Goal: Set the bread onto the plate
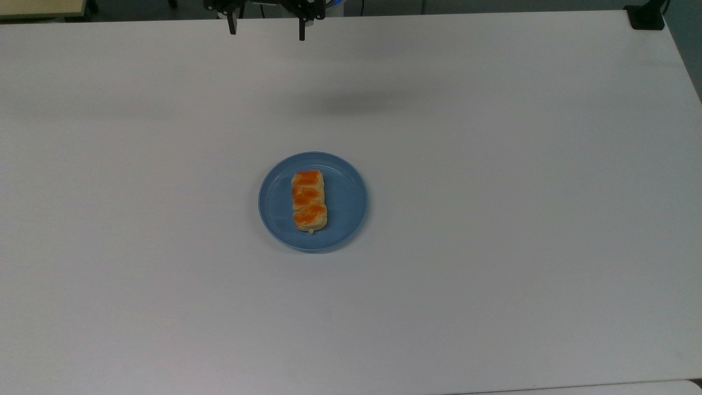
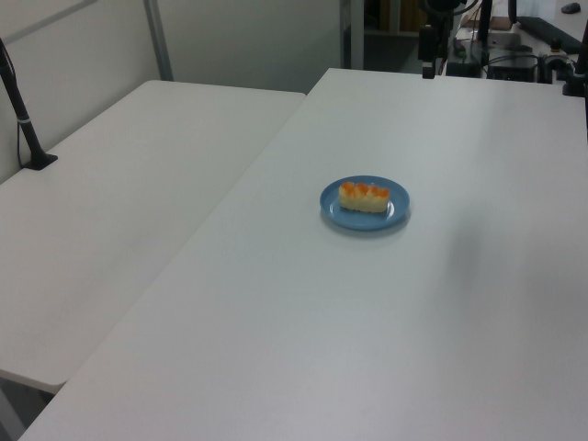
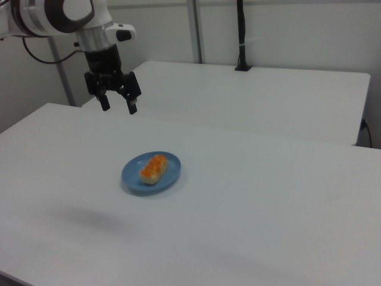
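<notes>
The pale-yellow bread (image 1: 309, 201) with orange-brown patches lies lengthwise on the light-blue plate (image 1: 346, 203) in the middle of the white table; the bread (image 2: 364, 197) and plate (image 2: 397, 208) appear in the left view, and the bread (image 3: 153, 168) on the plate (image 3: 172, 173) in the right view. My gripper (image 1: 267, 30) hangs high above the table's far edge, well away from the plate, open and holding nothing. In the right view the gripper (image 3: 118, 105) points down with its two fingers spread. In the left view the gripper (image 2: 427, 64) is at the top.
The white table (image 1: 493, 219) stretches wide around the plate. A second white table (image 2: 110, 211) adjoins it, with a black post (image 3: 240, 36) clamped on it. A black clamp (image 1: 647, 16) sits at the top view's upper right corner.
</notes>
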Motion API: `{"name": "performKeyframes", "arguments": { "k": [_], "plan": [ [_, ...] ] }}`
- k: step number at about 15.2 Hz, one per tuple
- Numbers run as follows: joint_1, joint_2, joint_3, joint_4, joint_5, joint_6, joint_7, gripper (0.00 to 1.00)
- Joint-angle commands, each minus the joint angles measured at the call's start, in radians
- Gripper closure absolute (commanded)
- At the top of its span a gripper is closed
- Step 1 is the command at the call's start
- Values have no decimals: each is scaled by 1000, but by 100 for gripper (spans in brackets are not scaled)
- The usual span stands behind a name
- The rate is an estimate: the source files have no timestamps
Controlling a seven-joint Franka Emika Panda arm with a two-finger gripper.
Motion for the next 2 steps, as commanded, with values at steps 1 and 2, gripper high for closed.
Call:
{"name": "performKeyframes", "arguments": {
  "k": [1,2],
  "plan": [
    [1,-18,-2,-15,11,-8,15,0],
    [1,-18,-2,-15,11,-8,15,0]
  ]
}}
